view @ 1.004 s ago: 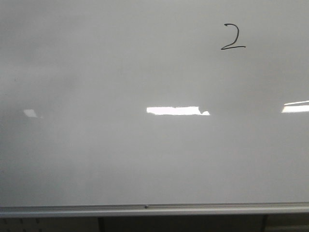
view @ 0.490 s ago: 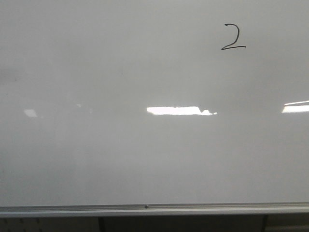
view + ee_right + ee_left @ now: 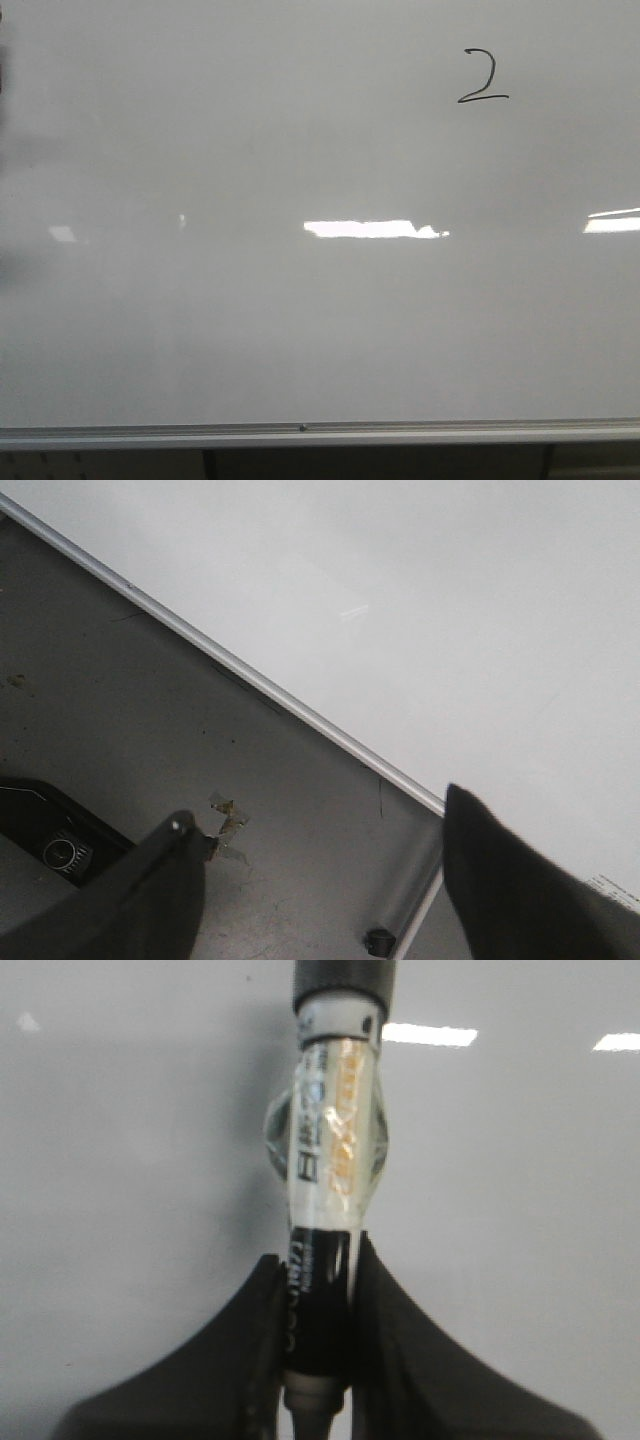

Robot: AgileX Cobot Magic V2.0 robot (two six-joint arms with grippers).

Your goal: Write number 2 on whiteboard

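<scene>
The whiteboard [image 3: 300, 330] fills the front view, glossy and pale grey. A small black number 2 [image 3: 483, 77] is drawn at its upper right. Neither gripper shows in the front view. In the left wrist view, my left gripper [image 3: 318, 1256] is shut on a marker [image 3: 335, 1160] with a black barrel, a clear taped middle and a dark cap end, pointing towards the whiteboard [image 3: 130, 1160]. In the right wrist view, my right gripper [image 3: 317, 807] is open and empty, hanging over the floor beside the whiteboard [image 3: 450, 610].
A silver rail [image 3: 300, 433] runs along the board's lower edge, and shows as the rail [image 3: 250, 675] in the right wrist view. Below it lie grey floor [image 3: 120, 710], a tape scrap [image 3: 228, 820], a stand leg with a caster [image 3: 378, 941] and a dark base [image 3: 50, 830].
A dim shadow and a thin dark sliver have appeared at the far left edge of the front view. A small glint on the left of the board has shifted. The 2 is unchanged.
</scene>
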